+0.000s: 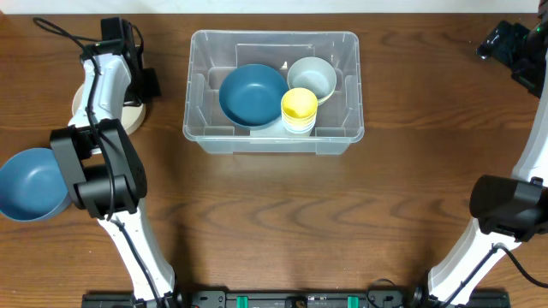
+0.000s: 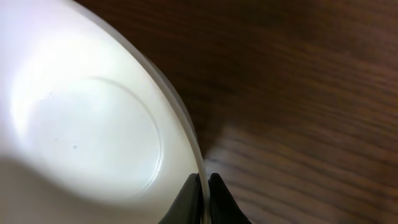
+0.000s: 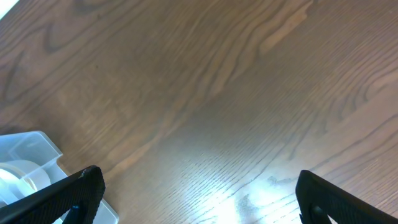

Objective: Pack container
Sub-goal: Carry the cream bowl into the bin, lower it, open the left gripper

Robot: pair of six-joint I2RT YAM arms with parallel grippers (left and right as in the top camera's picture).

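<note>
It looked like a robotics lab bench, not a kitchen. A clear container [image 1: 272, 144] sat on a wood-grain table [image 1: 274, 214]. On the robot's side of it, a black mounting rail [image 1: 300, 299] carried the left arm [image 1: 107, 171] and right arm [image 1: 505, 210]. Left of the container lay cables [image 1: 64, 32], a cream bowl [image 2: 81, 124] and a blue bowl [image 1: 30, 184].

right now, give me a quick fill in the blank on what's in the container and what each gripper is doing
1. The cup inside the container is ____ in colour.
2. The left gripper is shut on the cream bowl, pinching it by its ____.
3. The right gripper has its jaws ____ above the table.
4. The blue bowl at the table's left edge lies ____ the container.

Missing words: yellow; rim; open; outside
</note>
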